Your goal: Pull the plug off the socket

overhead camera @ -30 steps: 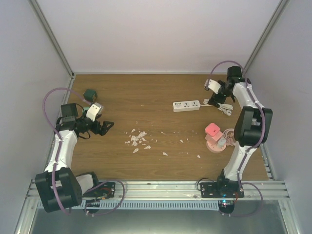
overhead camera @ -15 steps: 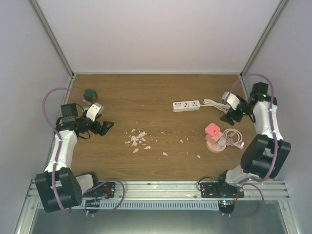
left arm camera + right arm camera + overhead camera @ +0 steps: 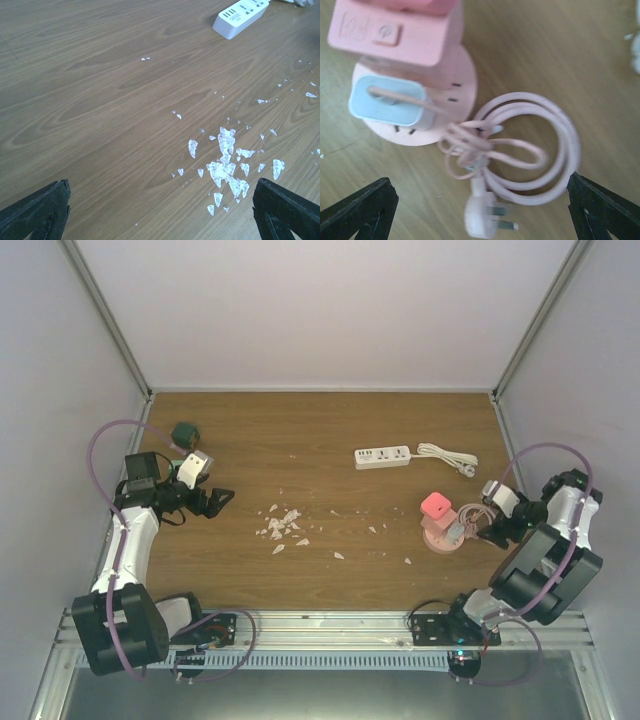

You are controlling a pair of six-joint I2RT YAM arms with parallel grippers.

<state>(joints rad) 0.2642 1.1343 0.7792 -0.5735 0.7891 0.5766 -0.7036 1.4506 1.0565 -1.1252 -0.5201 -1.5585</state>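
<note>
The wooden table (image 3: 320, 430) carries a white power strip (image 3: 382, 457), pink socket (image 3: 438, 523), white scraps (image 3: 282, 528) and green block (image 3: 184, 433).

One wooden bench (image 3: 320, 420). Two arms, the left arm (image 3: 135, 530) and the right arm (image 3: 545, 560). Each ends in one pincer, making two: the left pincer (image 3: 215, 498) and the right pincer (image 3: 488, 530). One white power strip (image 3: 382, 456) with one white cord (image 3: 447, 456). One pink socket (image 3: 405, 30) with one pale blue plug (image 3: 387, 102) in it. One coiled pink cable (image 3: 520, 150) ending in one pronged plug (image 3: 485, 217). One dark green object (image 3: 184, 433). The white flakes (image 3: 282, 525) form one scatter, too many and too small to count.
</note>
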